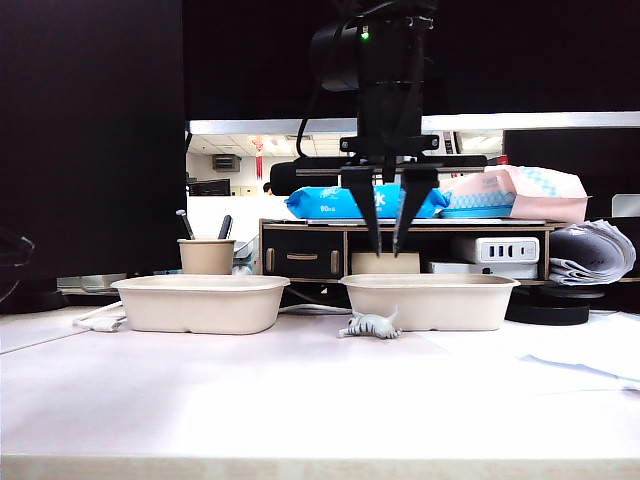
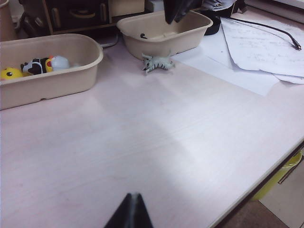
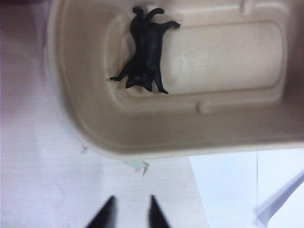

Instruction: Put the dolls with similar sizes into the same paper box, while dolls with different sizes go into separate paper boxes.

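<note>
Two beige paper boxes stand side by side. The left box (image 2: 71, 71) holds a yellow doll (image 2: 10, 73) and a light-blue, black and white doll (image 2: 45, 65). A black doll (image 3: 145, 52) lies in the right box (image 3: 142, 137). On the table, just in front of the right box (image 1: 430, 300), lies a pale grey-green doll (image 1: 370, 326), also seen from the left wrist (image 2: 158, 62). My right gripper (image 1: 388, 248) hangs above this doll at the right box's front rim, open a little and empty (image 3: 131, 199). My left gripper (image 2: 132, 195) is shut and empty, over bare table far from the boxes.
A small pen cup (image 1: 206, 256) stands behind the left box. A dark shelf (image 1: 400, 235) with tissue packs runs along the back. Loose papers (image 2: 266, 42) and a cable (image 2: 270, 29) lie right of the right box. The table edge (image 2: 266, 175) is near my left gripper.
</note>
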### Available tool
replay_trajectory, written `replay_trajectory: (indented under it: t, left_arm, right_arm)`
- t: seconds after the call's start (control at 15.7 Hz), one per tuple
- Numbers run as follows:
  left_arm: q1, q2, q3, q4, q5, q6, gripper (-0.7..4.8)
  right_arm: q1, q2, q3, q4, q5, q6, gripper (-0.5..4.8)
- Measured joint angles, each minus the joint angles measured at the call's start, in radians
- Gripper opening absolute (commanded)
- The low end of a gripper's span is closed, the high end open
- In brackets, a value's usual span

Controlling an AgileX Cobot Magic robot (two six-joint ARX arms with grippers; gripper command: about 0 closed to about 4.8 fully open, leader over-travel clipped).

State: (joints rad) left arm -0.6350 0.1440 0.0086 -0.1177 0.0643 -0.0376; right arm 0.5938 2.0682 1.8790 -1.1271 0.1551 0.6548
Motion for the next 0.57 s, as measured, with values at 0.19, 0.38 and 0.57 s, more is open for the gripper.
replay_trajectory:
  t: [0.19,0.38,0.57]
  left_arm:
    - [0.0,0.0,0.0,0.0,0.0,0.0,-0.05]
    - [0.0,0.0,0.0,0.0,0.0,0.0,-0.05]
    - [0.0,0.0,0.0,0.0,0.0,0.0,-0.05]
  right_arm:
    - [0.003,0.0,0.0,-0.013,-0.001,-0.013,1.27]
    - [0.015,0.0,-0.004,-0.056,-0.037,-0.085,1.68]
    - [0.045,0.0,-0.05,-0.067,0.002,-0.161,1.69]
